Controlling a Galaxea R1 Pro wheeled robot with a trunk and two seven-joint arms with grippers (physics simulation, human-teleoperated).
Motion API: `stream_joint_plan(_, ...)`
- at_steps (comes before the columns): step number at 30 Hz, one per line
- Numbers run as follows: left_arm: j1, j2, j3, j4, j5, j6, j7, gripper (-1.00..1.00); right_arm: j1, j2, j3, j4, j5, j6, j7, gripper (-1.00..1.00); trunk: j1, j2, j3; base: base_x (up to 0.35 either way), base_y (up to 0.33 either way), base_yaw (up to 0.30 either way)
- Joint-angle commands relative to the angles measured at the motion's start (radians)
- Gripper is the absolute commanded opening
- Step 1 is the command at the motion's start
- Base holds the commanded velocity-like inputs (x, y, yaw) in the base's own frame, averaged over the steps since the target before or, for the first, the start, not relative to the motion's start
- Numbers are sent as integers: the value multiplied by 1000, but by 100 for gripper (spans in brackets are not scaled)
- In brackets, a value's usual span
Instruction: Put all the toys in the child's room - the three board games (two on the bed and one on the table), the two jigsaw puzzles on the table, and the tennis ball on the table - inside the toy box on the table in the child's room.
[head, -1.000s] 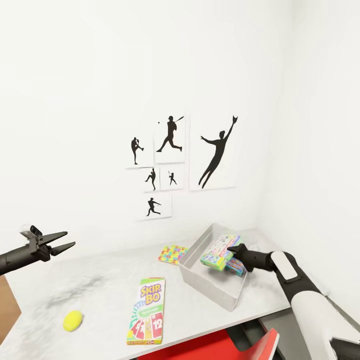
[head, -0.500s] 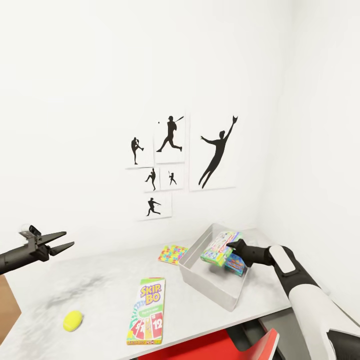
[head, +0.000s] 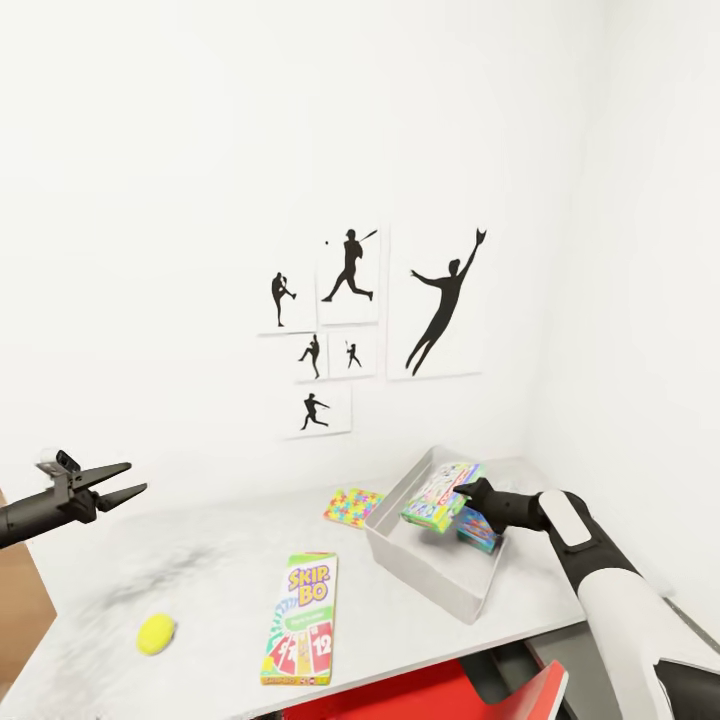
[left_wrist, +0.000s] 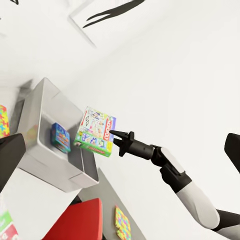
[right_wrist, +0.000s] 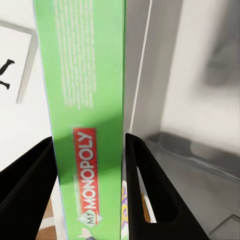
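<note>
On the table (head: 420, 640) in front of you, the flat game box (head: 300, 620) carries "SKIP BO" in purple letters on its lid, above red cards where you can read "12". In your right wrist view, the green edge of the board game (right_wrist: 87, 115) clamped between the right gripper's (right_wrist: 87, 190) fingers bears a red panel lettered "MY MONOPOLY" in white. The fine white print above that panel is too small to read.
</note>
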Motion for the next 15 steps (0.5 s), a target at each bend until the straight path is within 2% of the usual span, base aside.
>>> stream_joint_plan(1,0,0,-1,0,0,11,-4,100,0,0,-3,0,-1,5,-1,-100,0,-1,-2,0,0,182)
stream_joint_plan(9,0,0,-1,0,2,13,-4,100,0,-2,-5,1,-3,4,1,-100,0,-1,-11,0,0,187)
stream_joint_plan(15,1,0,-1,0,2,13,-4,100,2,-7,-10,6,-7,4,1,-100,0,-1,-13,0,0,30)
